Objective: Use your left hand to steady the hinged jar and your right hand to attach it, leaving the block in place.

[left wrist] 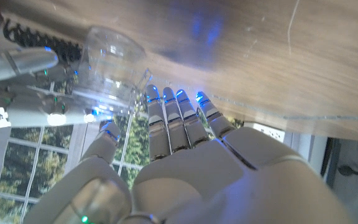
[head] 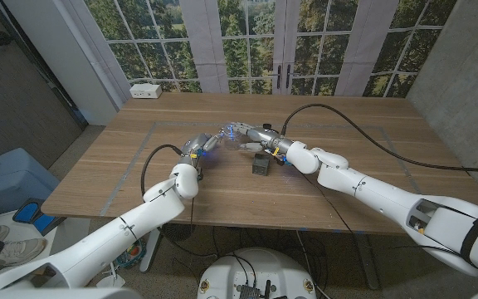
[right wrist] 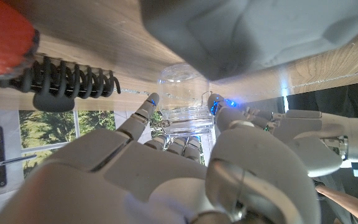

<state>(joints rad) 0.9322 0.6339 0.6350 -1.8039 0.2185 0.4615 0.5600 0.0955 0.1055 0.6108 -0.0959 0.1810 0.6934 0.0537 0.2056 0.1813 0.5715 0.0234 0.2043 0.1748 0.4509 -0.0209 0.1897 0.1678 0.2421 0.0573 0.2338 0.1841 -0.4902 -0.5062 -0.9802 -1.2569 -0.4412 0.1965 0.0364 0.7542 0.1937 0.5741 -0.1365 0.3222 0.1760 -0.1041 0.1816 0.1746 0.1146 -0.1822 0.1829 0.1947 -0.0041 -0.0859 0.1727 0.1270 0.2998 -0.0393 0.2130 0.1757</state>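
Glass jar: we see the jar (head: 229,133) mid-worktop (head: 347,124), between both hands.
Left hand: our left hand (head: 199,146) sits just beside the jar, fingers (left wrist: 179,121) straight and reaching toward it; whether they touch it we cannot tell.
Right hand: our right hand (head: 254,135) has its fingers (right wrist: 143,112) either side of the jar, seemingly holding it.
Block: the block (head: 261,163) stands just under the right wrist.
Doing it well: we should brace first with the left, then close gently, keeping the wrist off the block.

Clear jar (right wrist: 182,102) (glassy) near dark block (head: 261,164).
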